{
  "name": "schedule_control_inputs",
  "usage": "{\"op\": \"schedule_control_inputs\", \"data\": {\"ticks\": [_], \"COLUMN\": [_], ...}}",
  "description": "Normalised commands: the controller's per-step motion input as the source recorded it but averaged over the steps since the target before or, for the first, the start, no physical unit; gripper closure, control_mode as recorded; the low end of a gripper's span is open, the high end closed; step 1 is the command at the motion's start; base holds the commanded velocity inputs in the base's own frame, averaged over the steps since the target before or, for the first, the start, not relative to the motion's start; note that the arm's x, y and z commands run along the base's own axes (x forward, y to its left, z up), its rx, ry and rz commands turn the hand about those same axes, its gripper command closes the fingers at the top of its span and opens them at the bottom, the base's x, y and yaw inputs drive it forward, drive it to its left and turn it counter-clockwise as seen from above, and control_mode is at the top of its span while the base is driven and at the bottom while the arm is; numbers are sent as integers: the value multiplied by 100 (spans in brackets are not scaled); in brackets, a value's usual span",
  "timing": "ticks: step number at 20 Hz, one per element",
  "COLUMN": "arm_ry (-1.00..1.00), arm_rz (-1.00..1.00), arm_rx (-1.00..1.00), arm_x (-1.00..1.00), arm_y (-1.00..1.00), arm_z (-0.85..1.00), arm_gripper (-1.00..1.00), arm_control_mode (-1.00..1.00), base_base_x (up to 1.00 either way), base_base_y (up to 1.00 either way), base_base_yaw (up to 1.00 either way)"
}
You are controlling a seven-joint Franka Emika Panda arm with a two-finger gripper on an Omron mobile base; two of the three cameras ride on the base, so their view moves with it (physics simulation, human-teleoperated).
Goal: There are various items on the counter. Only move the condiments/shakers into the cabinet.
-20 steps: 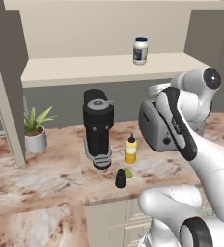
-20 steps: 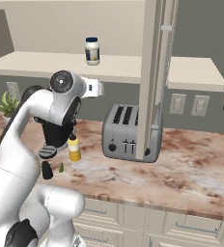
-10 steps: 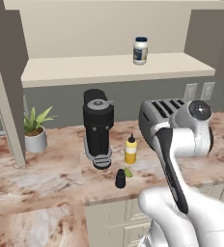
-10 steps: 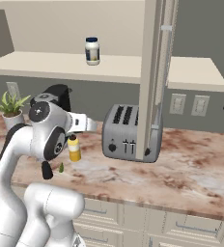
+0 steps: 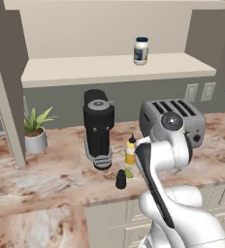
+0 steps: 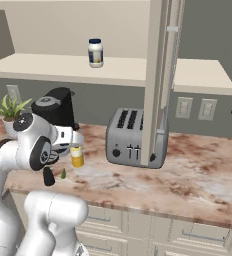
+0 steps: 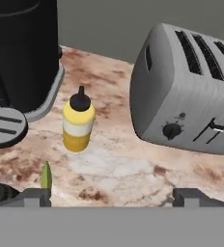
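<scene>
Jar done: the white jar with dark blue lid [image 5: 141,50] already stands on the cabinet [image 5: 109,70] shelf board, toward its right end.
Next thing: the yellow squeeze bottle [image 7: 78,126] stands upright on the counter [image 7: 133,169], between the coffee machine [image 7: 22,53] on its left and the toaster [image 7: 191,91] on its right, touching neither.
Long axis: vertical, black nozzle up, so a level side grasp around the body looks apt.
Bearing from fingers: in the hand view the bottle sits ahead of the gripper [image 7: 111,197] and left of its midline, nearer the left fingertip [image 7: 36,197]. I judge the hand must shift left and advance before it can close.
Fingers: spread wide apart, holding nothing.
Other shaker: the short black shaker [image 5: 120,179] stands near the counter's front edge, just left of the bottle, with the tiny green piece [image 7: 46,176] between them.
Risk: the coffee machine's base lies close on the left; a wide approach could brush it.
</scene>
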Motion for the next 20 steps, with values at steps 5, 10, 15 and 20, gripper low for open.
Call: {"op": "schedule_control_inputs", "data": {"ticks": [5, 10, 15, 20], "arm_ry": [51, 56, 0, 1], "arm_rz": [0, 0, 0, 0], "arm_rx": [2, 8, 0, 0], "arm_x": [0, 0, 0, 0], "arm_y": [64, 30, 13, 35], "arm_z": [-15, -1, -33, -75], "arm_gripper": [-100, -100, -100, -100], "arm_control_mode": [-100, -100, -100, -100], "base_base_x": [0, 0, 0, 0], "base_base_y": [0, 0, 0, 0], "base_base_yaw": [0, 0, 0, 0]}}
